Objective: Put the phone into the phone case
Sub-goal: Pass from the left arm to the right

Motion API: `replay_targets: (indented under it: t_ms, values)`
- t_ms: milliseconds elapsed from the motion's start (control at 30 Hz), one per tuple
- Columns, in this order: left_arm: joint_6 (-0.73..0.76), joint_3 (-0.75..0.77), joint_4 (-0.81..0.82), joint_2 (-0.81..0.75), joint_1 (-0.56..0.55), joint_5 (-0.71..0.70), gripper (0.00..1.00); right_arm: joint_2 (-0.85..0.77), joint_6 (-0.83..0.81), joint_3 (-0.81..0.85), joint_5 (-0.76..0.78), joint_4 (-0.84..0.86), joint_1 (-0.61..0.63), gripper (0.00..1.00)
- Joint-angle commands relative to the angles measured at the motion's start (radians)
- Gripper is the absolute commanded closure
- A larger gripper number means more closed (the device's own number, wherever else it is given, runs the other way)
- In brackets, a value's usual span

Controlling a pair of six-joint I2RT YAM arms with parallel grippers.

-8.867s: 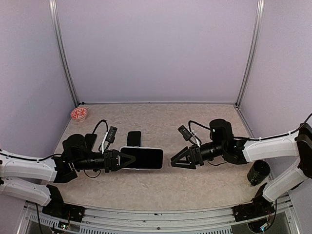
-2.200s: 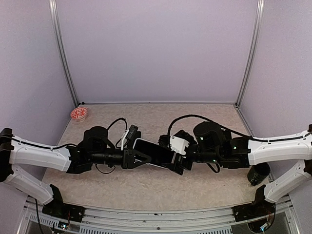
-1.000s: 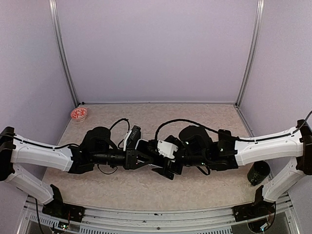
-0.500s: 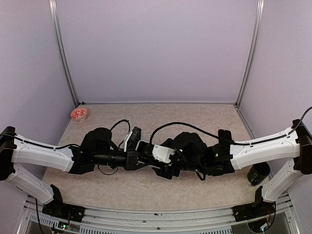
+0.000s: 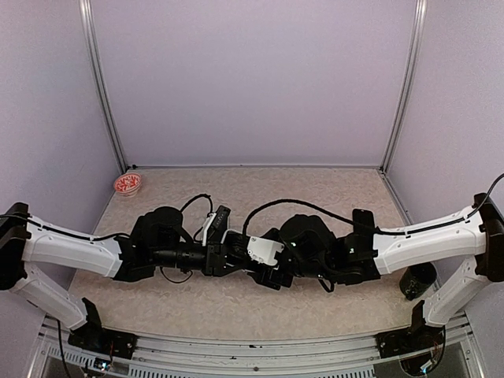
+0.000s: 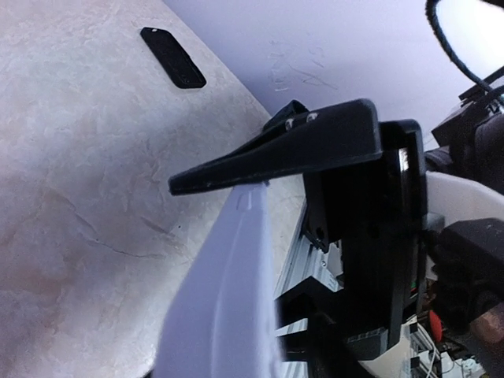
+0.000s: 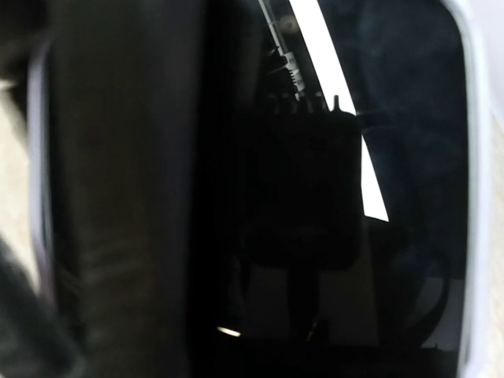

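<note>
The phone (image 5: 235, 249), dark-screened with a pale rim, hangs above the table's middle between my two grippers. My left gripper (image 5: 223, 256) reaches in from the left. In the left wrist view the phone's pale edge (image 6: 228, 291) runs up out of the bottom, and how my jaws stand is unclear. My right gripper (image 5: 257, 263) covers the phone's other end, one black finger (image 6: 299, 150) lying over it. The glossy screen (image 7: 394, 118) fills the right wrist view. The black phone case (image 5: 222, 213) lies flat on the table behind them (image 6: 173, 57).
A small red-and-white dish (image 5: 127, 184) sits at the table's far left corner. A black cup (image 5: 416, 277) stands on the table near the right edge beside the right arm. Cables loop over both wrists near the middle.
The right arm has slid left, so its gripper now covers more of the phone. The left arm has moved too.
</note>
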Motion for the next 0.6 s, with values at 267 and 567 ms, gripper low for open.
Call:
replay_targets:
  t_ms: [267, 567]
  values:
    - [0.010, -0.005, 0.051, -0.151, 0.048, -0.081, 0.07, -0.077, 0.100, -0.044, 0.006, 0.064, 0.007, 0.48]
    - [-0.064, -0.122, -0.150, -0.407, 0.227, -0.397, 0.01, -0.047, 0.253, -0.011, 0.016, 0.007, -0.057, 0.48]
